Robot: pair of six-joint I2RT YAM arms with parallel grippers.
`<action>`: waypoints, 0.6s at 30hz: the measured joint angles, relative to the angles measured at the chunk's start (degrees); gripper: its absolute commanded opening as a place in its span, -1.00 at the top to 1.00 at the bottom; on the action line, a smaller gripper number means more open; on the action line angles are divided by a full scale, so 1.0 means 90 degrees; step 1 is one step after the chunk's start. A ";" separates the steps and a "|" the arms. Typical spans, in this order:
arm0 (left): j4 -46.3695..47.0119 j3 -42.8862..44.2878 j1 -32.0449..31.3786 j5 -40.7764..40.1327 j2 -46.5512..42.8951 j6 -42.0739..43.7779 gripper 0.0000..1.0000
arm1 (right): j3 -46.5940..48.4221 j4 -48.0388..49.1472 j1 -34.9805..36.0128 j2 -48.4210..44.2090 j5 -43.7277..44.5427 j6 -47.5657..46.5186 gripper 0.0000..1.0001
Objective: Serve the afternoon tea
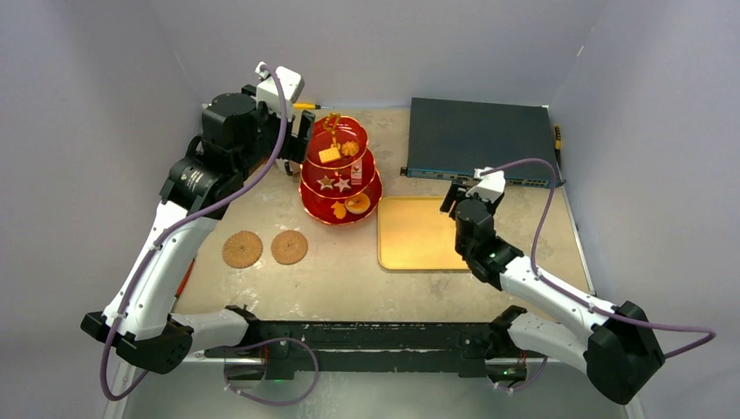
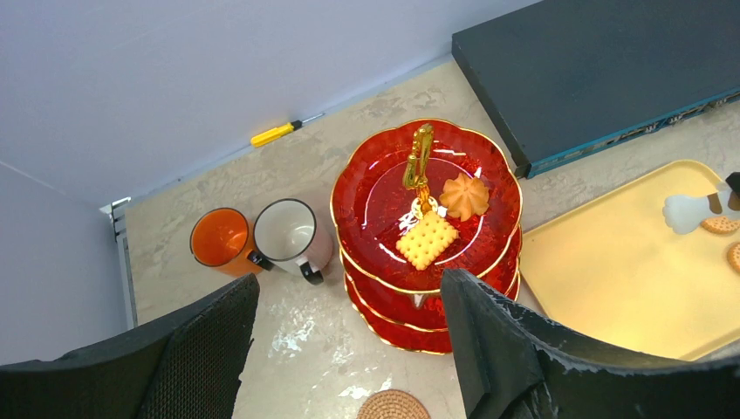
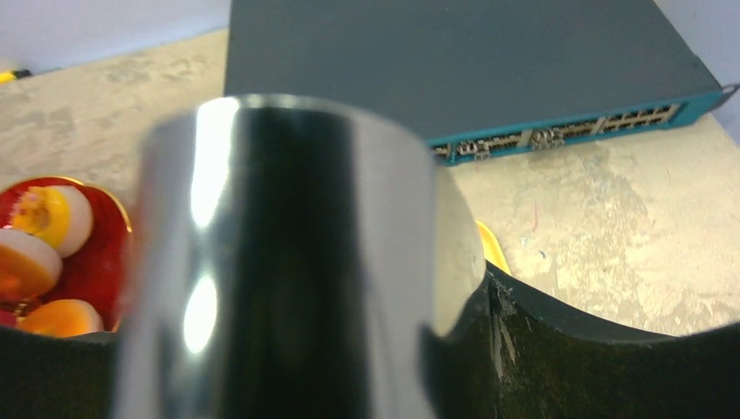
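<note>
The red three-tier stand [image 1: 340, 179] [image 2: 426, 227] with its gold handle [image 2: 419, 157] stands at the back of the table, cookies on every tier. A square biscuit [image 2: 426, 240] and a swirl cookie [image 2: 464, 196] lie on the top plate. The orange mug [image 2: 220, 240] and white mug [image 2: 290, 234] stand side by side left of the stand; the left arm hides them from above. My left gripper [image 1: 301, 144] [image 2: 349, 288] hovers open above them, holding nothing. My right gripper [image 1: 458, 199] [image 3: 288, 349] is part open over the tray's right edge.
A flat yellow tray [image 1: 419, 236] [image 2: 611, 279] lies right of the stand. The dark electronics box [image 1: 476, 135] [image 3: 454, 61] fills the back right. Two woven coasters [image 1: 242, 249] [image 1: 289, 247] lie front left. A yellow screwdriver [image 2: 275, 133] rests at the back wall.
</note>
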 measured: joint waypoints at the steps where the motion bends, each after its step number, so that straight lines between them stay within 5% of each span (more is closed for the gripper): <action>1: 0.0000 0.0000 0.0000 0.0000 0.0000 0.0000 -0.51 | -0.0032 -0.0024 -0.0049 0.0066 0.0000 0.0083 -0.38; 18: 0.0007 0.0000 0.0000 0.0002 0.0022 0.0010 -0.54 | -0.0483 -0.0770 -0.0811 0.0000 0.0005 0.1003 -0.40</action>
